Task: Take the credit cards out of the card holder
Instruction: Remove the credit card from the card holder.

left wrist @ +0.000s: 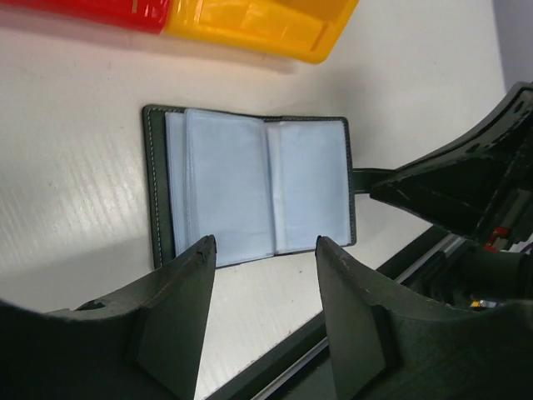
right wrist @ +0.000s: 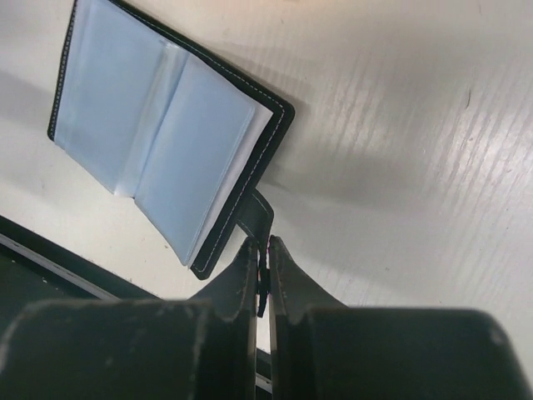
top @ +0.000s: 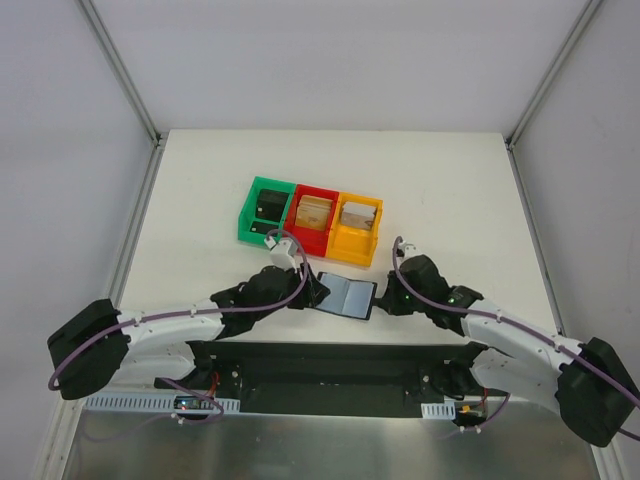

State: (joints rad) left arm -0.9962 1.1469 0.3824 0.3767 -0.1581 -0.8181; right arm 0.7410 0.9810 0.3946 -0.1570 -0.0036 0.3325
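Observation:
The card holder (top: pixel 347 296) lies open and flat on the white table near its front edge. Its pale blue clear sleeves (left wrist: pixel 250 183) face up inside a black stitched cover (right wrist: pixel 158 125). I cannot make out any credit cards in the sleeves. My right gripper (right wrist: pixel 261 242) is shut on the black closure strap (right wrist: pixel 258 212) that sticks out of the holder's right side. At the holder's left side, my left gripper (left wrist: pixel 262 242) is open. Its fingertips reach just over the holder's edge, with part of the holder showing between them. In the top view the left gripper (top: pixel 318 293) and right gripper (top: pixel 385 298) flank the holder.
Behind the holder stand three joined bins: green (top: pixel 262 210), red (top: pixel 312 218) and yellow (top: pixel 357 228), each with small items inside. The table's front edge and a dark rail (top: pixel 330 360) run just below the holder. The right arm's body (left wrist: pixel 466 183) fills the right of the left wrist view.

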